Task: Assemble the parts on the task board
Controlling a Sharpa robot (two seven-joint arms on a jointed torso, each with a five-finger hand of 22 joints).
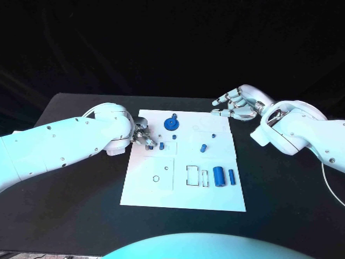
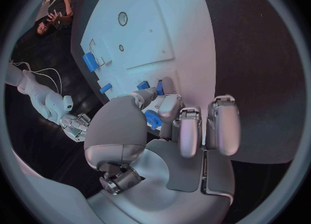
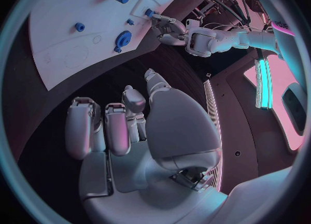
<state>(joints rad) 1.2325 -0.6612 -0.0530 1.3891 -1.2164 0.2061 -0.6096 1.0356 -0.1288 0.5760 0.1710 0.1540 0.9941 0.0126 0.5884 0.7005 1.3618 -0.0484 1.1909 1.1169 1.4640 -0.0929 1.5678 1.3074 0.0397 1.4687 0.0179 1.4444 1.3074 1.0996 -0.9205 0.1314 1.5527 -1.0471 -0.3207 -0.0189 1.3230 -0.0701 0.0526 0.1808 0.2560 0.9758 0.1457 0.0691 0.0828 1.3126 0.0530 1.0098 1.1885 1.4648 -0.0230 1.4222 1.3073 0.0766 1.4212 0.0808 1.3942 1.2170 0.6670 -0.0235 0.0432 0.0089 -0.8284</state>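
Observation:
The white task board (image 1: 184, 186) lies in the middle of the black table. My left hand (image 1: 145, 137) reaches over the board's left edge. Its thumb and a fingertip (image 2: 167, 86) hover over a small blue part (image 2: 159, 87) that stands on the board (image 2: 149, 32). Another blue piece (image 2: 153, 119) shows under the hand. A round blue gear-like part (image 1: 171, 124) sits near the far edge, also seen as the gear (image 3: 123, 38). My right hand (image 1: 236, 105) hovers off the board's far right corner, fingers loosely bent, holding nothing.
Two blue cylinders (image 1: 218, 176) (image 1: 232, 176) lie side by side near the board's right edge, beside outlined slots (image 1: 193, 175). A short blue peg (image 1: 204, 147) stands mid-board. A round outline (image 1: 156, 178) marks the near left. Bare black table (image 1: 71, 216) surrounds the board.

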